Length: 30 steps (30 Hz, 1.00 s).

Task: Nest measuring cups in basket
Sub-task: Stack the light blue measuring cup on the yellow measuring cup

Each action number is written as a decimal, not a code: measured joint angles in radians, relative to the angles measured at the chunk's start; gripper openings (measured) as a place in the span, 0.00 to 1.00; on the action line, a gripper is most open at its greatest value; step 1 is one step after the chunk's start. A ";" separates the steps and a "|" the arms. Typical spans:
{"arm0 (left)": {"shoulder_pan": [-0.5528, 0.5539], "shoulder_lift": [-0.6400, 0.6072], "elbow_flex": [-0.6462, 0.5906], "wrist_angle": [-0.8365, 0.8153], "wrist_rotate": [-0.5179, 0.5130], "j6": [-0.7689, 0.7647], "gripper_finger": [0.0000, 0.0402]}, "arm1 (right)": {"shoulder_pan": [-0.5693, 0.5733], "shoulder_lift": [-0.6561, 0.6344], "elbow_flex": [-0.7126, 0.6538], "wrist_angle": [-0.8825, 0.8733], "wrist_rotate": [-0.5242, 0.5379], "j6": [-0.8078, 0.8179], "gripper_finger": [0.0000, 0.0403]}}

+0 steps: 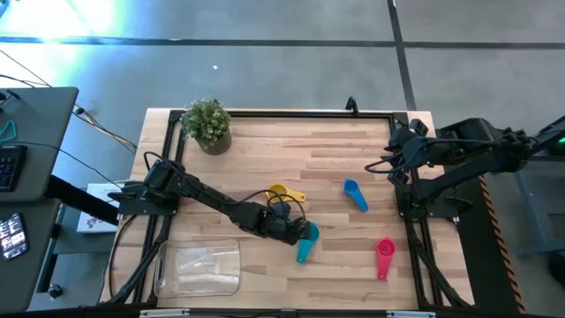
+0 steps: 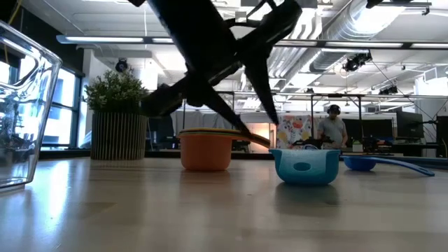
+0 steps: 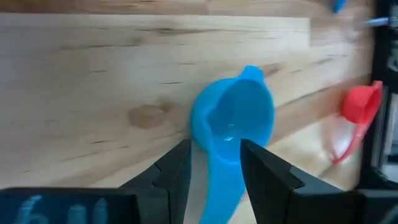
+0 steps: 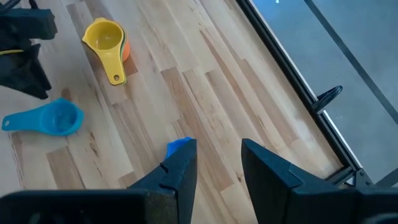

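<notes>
Your left end effector (image 3: 214,171) sits low over the middle of the wooden tabletop (image 1: 291,146), its two dark fingers (image 3: 174,171) narrowly parted above the handle of the small light blue plastic measuring cup (image 3: 233,121). The pads are not yet down around the handle. That light blue cup rests on the tabletop with its bowl pointing away from the fingers.

Just beside that cup, toward the potted plant (image 1: 208,124), you have the yellow plastic measuring cup (image 1: 281,193) sitting nested in the orange cup (image 2: 206,150). The darker blue scoop-shaped cup (image 1: 355,194) lies well apart from the light blue one, toward the right arm's side, and the red plastic cup (image 1: 385,256) lies near the tabletop edge on that same side.

The clear rectangular plastic basket (image 1: 198,268) stands apart from the light blue cup, at the corner under the left arm.

Your right end effector (image 4: 217,162) waits at the right edge of the tabletop, fingers parted and holding nothing.
</notes>
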 joint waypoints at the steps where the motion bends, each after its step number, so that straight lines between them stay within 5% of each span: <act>1: 0.001 0.007 0.003 0.009 0.000 -0.003 0.32 | 0.000 0.000 0.000 0.000 0.000 -0.001 0.29; 30: 0.034 0.031 0.001 0.031 0.036 -0.005 0.32 | 0.000 0.000 0.000 0.002 0.003 -0.015 0.29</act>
